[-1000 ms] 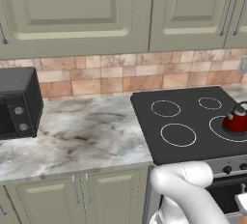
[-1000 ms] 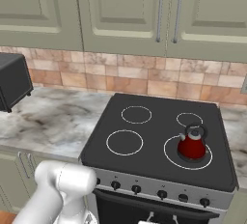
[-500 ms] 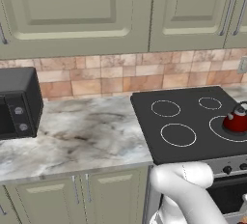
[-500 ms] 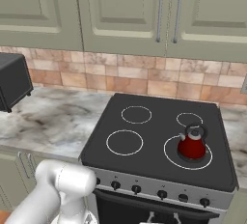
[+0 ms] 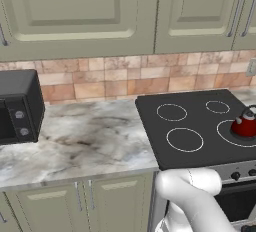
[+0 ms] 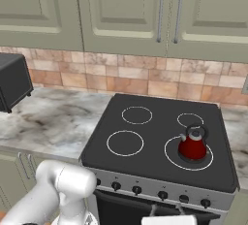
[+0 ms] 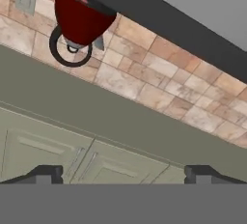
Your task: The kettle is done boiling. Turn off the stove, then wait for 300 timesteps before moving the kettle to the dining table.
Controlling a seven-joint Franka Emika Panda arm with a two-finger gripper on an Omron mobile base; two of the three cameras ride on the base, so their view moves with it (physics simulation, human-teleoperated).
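Observation:
The small red kettle (image 5: 245, 125) (image 6: 193, 145) stands upright on the front right burner of the black stove (image 5: 200, 126) (image 6: 150, 156). A row of black knobs (image 6: 137, 189) runs along the stove's silver front. The hand view is rolled upside down: the kettle (image 7: 79, 18) hangs from the dark stove edge (image 7: 169, 20) at the upper left, with its black handle loop below it. My gripper (image 7: 123, 175) is open, its fingertips (image 7: 46, 172) set wide apart with nothing between them, low in front of the stove and well short of the kettle. The dining table is out of view.
A black microwave (image 5: 17, 106) (image 6: 12, 81) sits on the marbled counter (image 5: 85, 136) left of the stove. Green wall cabinets (image 6: 145, 10) and a tiled backsplash (image 5: 130, 78) rise behind. My white arm (image 5: 192, 201) (image 6: 63, 190) bends down before the lower cabinet doors.

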